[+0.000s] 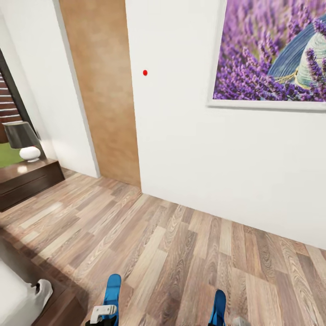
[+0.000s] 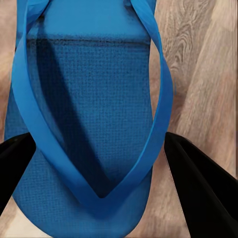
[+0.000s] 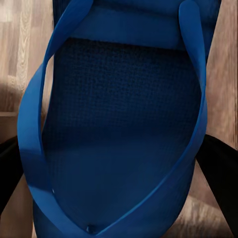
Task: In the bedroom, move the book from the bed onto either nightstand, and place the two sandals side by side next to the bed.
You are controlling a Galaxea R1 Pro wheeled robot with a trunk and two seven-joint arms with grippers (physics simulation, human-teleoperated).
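Observation:
I am holding the two bright blue sandals over the wood floor. My left gripper [image 1: 103, 313] is shut on one sandal [image 1: 112, 290] at the bottom of the head view, just right of the bed [image 1: 27, 301] corner. In the left wrist view this sandal [image 2: 89, 99] sits between the black fingers [image 2: 198, 183] of the left gripper [image 2: 99, 141]. My right gripper [image 1: 236, 321] is shut on the other sandal [image 1: 218, 305]. The right wrist view shows that sandal [image 3: 124, 124] filling the right gripper [image 3: 111, 144]. A dark glossy nightstand [image 1: 31, 179] stands far left. The book is out of view.
A white wall [image 1: 194, 149] with a lavender picture [image 1: 271, 54] faces me, with a brown wood panel [image 1: 104, 90] to its left. A grey lamp [image 1: 22, 140] stands on the nightstand. The bed's dark frame [image 1: 50, 280] runs along the lower left. Wood-plank floor [image 1: 181, 253] spreads ahead.

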